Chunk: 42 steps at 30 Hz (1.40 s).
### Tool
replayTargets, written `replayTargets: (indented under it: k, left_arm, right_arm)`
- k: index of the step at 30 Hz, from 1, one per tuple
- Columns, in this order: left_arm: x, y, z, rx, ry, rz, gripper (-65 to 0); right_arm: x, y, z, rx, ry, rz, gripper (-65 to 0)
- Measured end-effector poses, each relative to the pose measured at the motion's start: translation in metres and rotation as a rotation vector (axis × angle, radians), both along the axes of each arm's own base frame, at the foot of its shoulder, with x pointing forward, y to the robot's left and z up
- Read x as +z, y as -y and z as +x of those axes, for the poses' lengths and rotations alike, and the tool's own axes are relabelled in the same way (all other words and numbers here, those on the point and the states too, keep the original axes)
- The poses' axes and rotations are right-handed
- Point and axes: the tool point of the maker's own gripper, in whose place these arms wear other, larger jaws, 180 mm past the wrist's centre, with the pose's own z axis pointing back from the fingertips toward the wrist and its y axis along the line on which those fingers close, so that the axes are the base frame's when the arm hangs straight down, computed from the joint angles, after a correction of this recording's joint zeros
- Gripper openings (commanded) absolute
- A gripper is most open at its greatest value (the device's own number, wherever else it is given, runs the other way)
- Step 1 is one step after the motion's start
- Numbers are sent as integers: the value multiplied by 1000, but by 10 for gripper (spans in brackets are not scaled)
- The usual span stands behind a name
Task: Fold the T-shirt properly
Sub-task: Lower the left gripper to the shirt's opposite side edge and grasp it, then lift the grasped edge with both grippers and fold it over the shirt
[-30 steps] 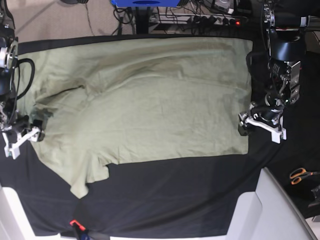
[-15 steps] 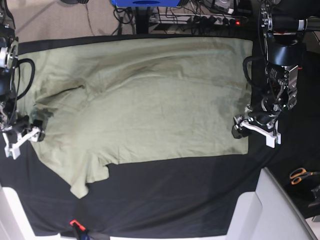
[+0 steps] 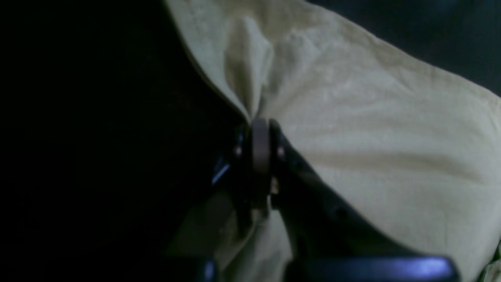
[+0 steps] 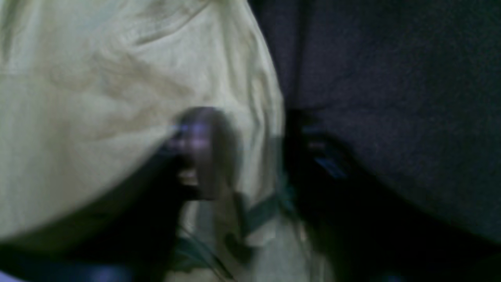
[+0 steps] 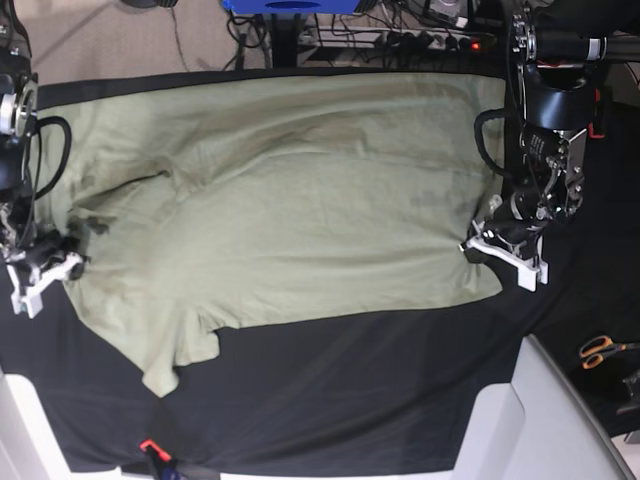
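- Left wrist view: the left gripper (image 3: pixel 260 129) is clamped on a puckered fold at the edge of the T-shirt (image 3: pixel 372 137); the cloth runs up and right from the jaws.
- Right wrist view: blurred. The right gripper (image 4: pixel 250 156) straddles the shirt's edge, one finger (image 4: pixel 203 149) over fabric; I cannot tell whether it pinches.
- Base view: the T-shirt (image 5: pixel 290 210) lies spread on the black cloth (image 5: pixel 350 390), long axis running between both grippers, each at one end.

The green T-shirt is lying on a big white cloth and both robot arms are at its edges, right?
Not quite: the cloth under the T-shirt is black, not white, as the base view shows. The rest holds: the left gripper and the right gripper are at opposite edges of the shirt.
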Motion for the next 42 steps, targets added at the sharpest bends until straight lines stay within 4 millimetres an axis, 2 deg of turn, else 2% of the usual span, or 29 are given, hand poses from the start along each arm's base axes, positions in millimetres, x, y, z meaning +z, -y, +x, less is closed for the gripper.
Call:
replayTargets:
  k: [1,2,4,8,14,21,26,34,42]
  left_arm:
    - [1,-1,1,1,-2,0,-650]
    - [1,0,2,-3,-3,0,-650]
    - [2,0,4,-7,-3,5,-650]
    - [4,1,5,-13,-2,7,-650]
    - [28,10,12,-64,72,39,-650]
    - [26,6,-8,-104,22,63,-650]
    - [40,3,-11,-129,57,88,-650]
    - [45,10,-30,-172,69,112,-650]
    - [34,6,-67,-206,13,140,-650]
  right_arm:
    - [0,-2,0,10,-2,-2,-639]
    - [1,-4,1,17,4,0,-650]
    - [2,-9,3,20,9,4,-635]
    - [3,-10,5,23,14,4,-650]
    - [19,-16,14,65,80,-24,-650]
    - [33,-16,6,90,87,-51,-650]
    - [51,4,3,26,89,-49,-650]
    - [48,2,-24,59,2,-84,-650]
    - [49,1,-48,100,-82,-127,-650]
